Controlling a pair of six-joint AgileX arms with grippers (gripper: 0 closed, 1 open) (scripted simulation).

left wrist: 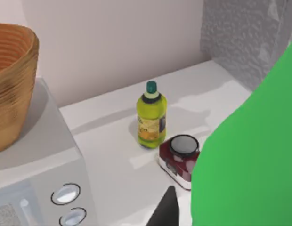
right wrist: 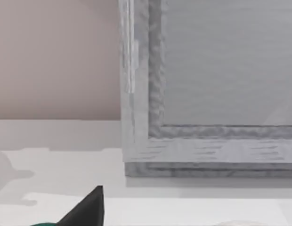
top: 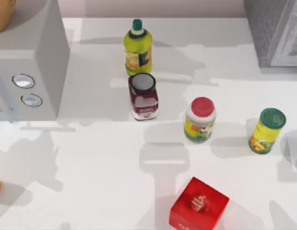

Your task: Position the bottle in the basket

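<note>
While the bottle [left wrist: 245,155] looms as a big green mass close to the left wrist camera, it sits tight against the dark tip of the left gripper [left wrist: 180,213], which is clamped around it and holds it off the table [top: 91,158]. In that view, the woven basket [left wrist: 9,84] stands on top of the white appliance [left wrist: 42,155] and is well apart from the bottle. In the top view the basket [top: 1,14] is at the far left corner. On the table the yellow-green bottle [top: 138,48] with a dark teal cap stands upright, with the dark red jar [top: 143,98] just in front of it. The red-lidded jar [top: 200,120] and the green-lidded can [top: 267,130] stand further right, and the red box [top: 199,205] is near the front edge. The grey cabinet [top: 275,28] is at the far right corner. The right gripper [right wrist: 88,208] is near the grey cabinet [right wrist: 207,94]; whether it is released or clenched cannot be told.
</note>
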